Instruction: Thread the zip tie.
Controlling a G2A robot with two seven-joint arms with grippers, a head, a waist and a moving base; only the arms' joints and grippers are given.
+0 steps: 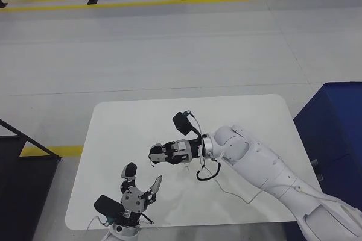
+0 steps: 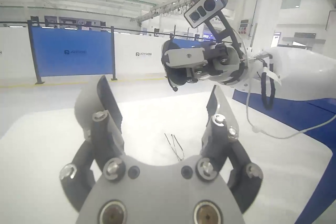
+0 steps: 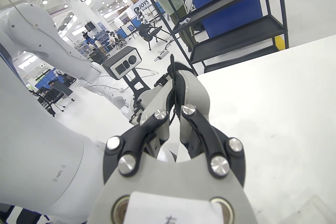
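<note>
A white worktop (image 1: pixel 247 114) seen from above, with two white robot arms over it.

The right gripper (image 1: pixel 154 153) hangs above the middle of the worktop, on an arm that comes in from the worktop's right side. Its jaws are closed tight on a black zip tie (image 3: pixel 172 62). In the right wrist view the right gripper (image 3: pixel 178 72) has the strap pinched between its two grey fingers (image 3: pixel 195 93), and a short length of strap sticks out past the fingertips. In the left wrist view the same gripper (image 2: pixel 168 70) is raised clear of the worktop, and a thin dark piece of the zip tie (image 2: pixel 171 79) curves down from its jaws, not touching the surface.

The left gripper (image 1: pixel 145 175) sits over the worktop's edge nearest the robot, a little to the left of the middle. Its jaws are spread wide and hold nothing. In its own wrist view the left gripper (image 2: pixel 160 99) shows two flat fingers (image 2: pixel 109 104) angled apart, with bare worktop between them.

A few thin dark strands (image 2: pixel 174 146) lie flat on the worktop close to its middle, just ahead of the left gripper. They are too thin to identify.

A blue cabinet (image 1: pixel 344 132) stands against the worktop's right side.
</note>
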